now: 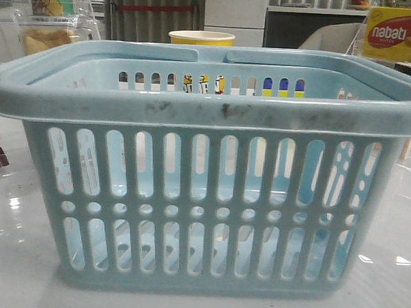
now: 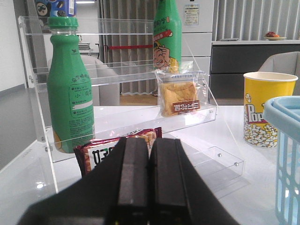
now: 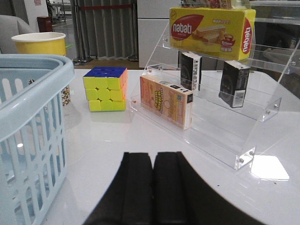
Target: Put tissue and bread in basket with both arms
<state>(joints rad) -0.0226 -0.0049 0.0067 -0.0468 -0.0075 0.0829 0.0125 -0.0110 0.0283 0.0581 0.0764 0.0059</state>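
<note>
Two task items: tissue (image 3: 234, 83) and bread (image 2: 180, 98), both outside the basket (image 1: 208, 109)
Tissue: upright on clear stand (image 3: 262, 105), right of basket
Bread: on clear shelf (image 2: 117, 119), left of basket
Basket: nothing visible inside
Left gripper (image 2: 150, 180): fingers pressed together, holding nothing
Right gripper (image 3: 153, 187): fingers pressed together, holding nothing
Yellow cup (image 1: 201, 38): behind basket

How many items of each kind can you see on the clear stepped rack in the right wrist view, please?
Small black rectangular packets: 2
Yellow Nabati wafer box: 1
Pale orange printed carton: 1
Total: 4 (anything higher is cut off)
</note>
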